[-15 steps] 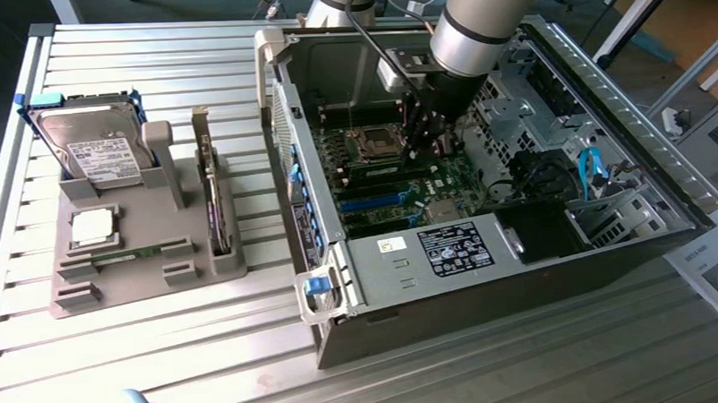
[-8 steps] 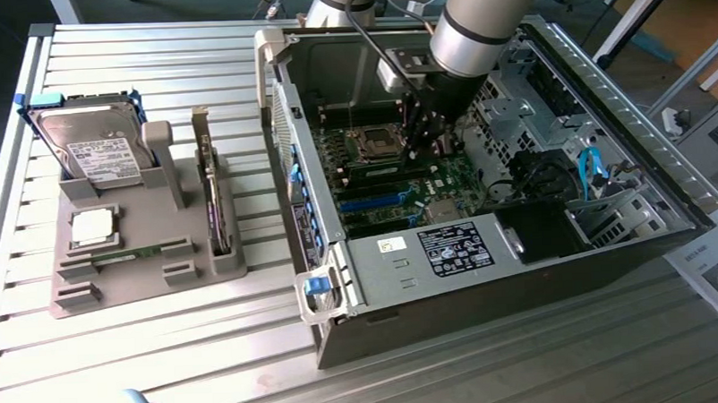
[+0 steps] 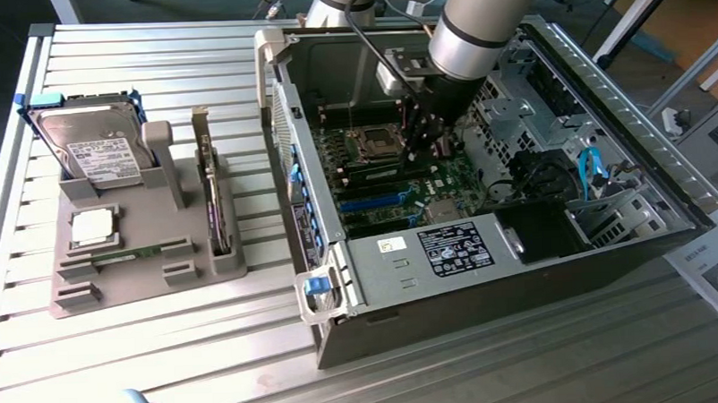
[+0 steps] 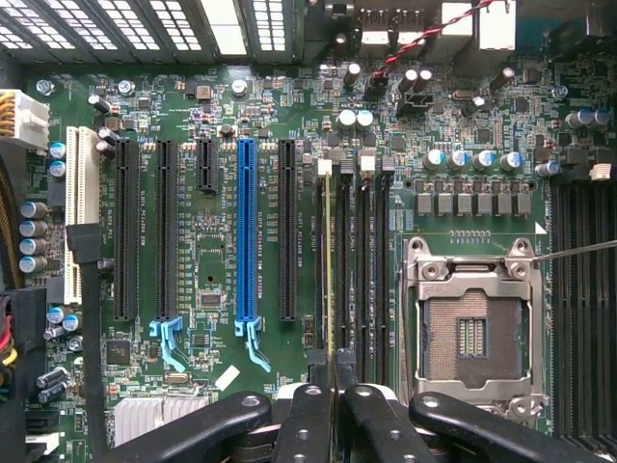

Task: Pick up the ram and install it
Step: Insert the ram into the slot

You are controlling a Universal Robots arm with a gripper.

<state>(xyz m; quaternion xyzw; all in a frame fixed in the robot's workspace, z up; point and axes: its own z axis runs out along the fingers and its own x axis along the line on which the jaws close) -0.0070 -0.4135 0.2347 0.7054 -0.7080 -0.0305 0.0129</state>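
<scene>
The ram [image 4: 329,260] shows edge-on in the wrist view as a thin green strip. My gripper [image 4: 333,391] is shut on it, with the dark fingers [image 4: 304,415] pressed against both sides. The stick hangs directly over the row of black memory slots [image 4: 362,270], lined up with the slot farthest from the empty processor socket [image 4: 472,328]. I cannot tell whether it touches the slot. In the exterior view my gripper [image 3: 420,150] reaches down into the open computer case [image 3: 457,252], just above the motherboard [image 3: 394,187]. A second green ram [image 3: 132,255] lies in the grey holder [image 3: 135,281].
At the exterior view's left, the grey holder also carries a hard drive [image 3: 88,148], a square silver processor [image 3: 91,227] and an upright expansion card [image 3: 216,206]. The case walls, drive cage and cables [image 3: 591,171] surround the arm. Expansion slots, one of them blue [image 4: 247,231], lie beside the memory slots.
</scene>
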